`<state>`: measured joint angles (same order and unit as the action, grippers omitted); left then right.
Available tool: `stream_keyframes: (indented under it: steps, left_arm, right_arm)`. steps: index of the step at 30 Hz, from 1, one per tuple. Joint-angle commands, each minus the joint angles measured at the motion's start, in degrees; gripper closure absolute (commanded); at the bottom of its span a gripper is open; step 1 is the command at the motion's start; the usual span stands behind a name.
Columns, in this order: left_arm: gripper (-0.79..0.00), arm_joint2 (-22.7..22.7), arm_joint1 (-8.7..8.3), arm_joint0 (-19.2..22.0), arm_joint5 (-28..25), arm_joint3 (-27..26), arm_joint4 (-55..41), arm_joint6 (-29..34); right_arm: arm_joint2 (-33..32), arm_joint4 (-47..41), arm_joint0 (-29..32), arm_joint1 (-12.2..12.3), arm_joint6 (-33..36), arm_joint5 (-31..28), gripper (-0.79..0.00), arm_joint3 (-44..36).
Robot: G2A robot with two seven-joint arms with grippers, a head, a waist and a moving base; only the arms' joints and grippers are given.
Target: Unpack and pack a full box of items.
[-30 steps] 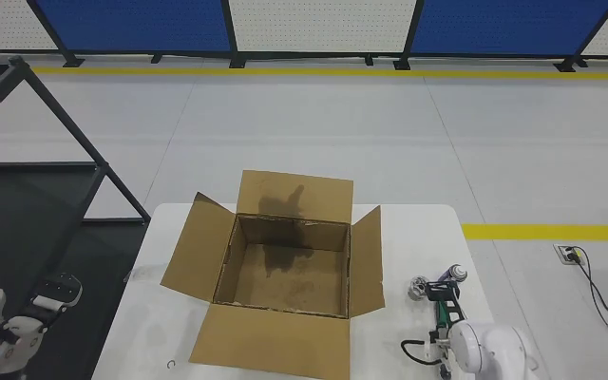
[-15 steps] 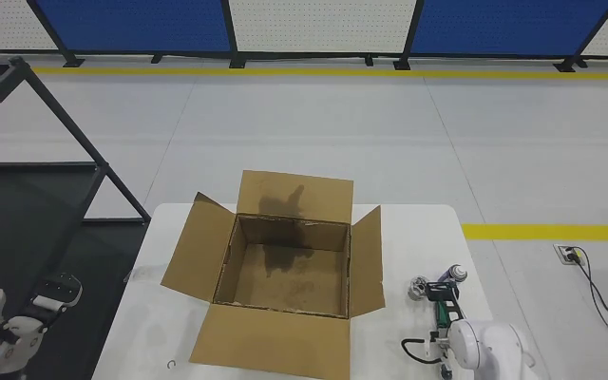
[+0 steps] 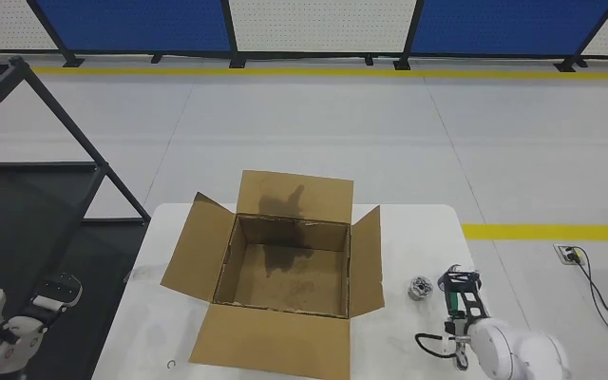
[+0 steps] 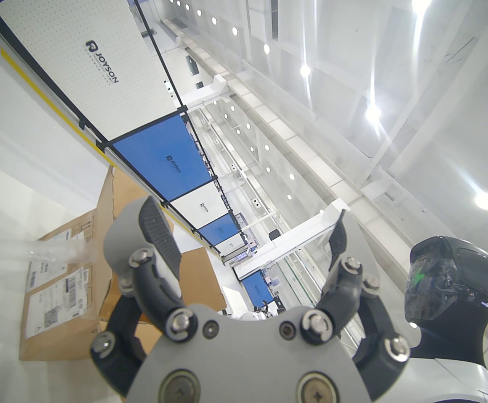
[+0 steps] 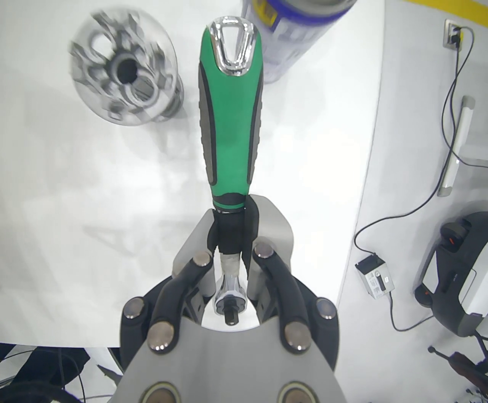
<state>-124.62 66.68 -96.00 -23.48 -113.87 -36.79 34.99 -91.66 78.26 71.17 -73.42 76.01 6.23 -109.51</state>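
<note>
Green-handled chrome ratchet [image 5: 230, 129], farther right.

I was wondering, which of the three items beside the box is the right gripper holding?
The green-handled ratchet: the right gripper is shut on its neck. The round metal hub and the blue-and-yellow can are not gripped.

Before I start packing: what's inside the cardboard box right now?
The cardboard box stands open; its visible floor shows no items, only a dark stain. The strip of floor along the near wall is hidden by that wall.
</note>
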Motion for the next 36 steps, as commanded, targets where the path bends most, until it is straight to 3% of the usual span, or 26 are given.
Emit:
stream_keyframes:
  steps: [1,6,12,26,30,36]
  left_arm:
    - [-0.785,0.0,0.0,0.0,0.0,0.0,0.0,0.0]
    - [-0.785,0.0,0.0,0.0,0.0,0.0,0.0,0.0]
    - [-0.785,0.0,0.0,0.0,0.0,0.0,0.0,0.0]
    - [-0.785,0.0,0.0,0.0,0.0,0.0,0.0,0.0]
    - [-0.785,0.0,0.0,0.0,0.0,0.0,0.0,0.0]
    - [-0.785,-0.1,0.15,-0.7,0.1,-0.5,0.5,-0.6]
  right_arm:
    - [-1.4,-0.6,1.7,0.1,-0.3,-0.7,0.0,-5.5]
    - [-3.5,-3.7,5.3,0.4,-1.4,-2.9,0.0,-16.9]
    - [-3.9,-7.4,8.2,0.5,-5.0,-5.3,0.0,-25.1]
    - [-4.0,-8.2,8.1,0.6,-6.0,-6.8,0.0,-25.1]
    - [-2.9,-8.1,9.0,0.7,-10.8,-8.9,0.0,-25.1]
    - [1.8,-7.9,0.8,0.9,-13.2,-12.1,0.0,-25.1]
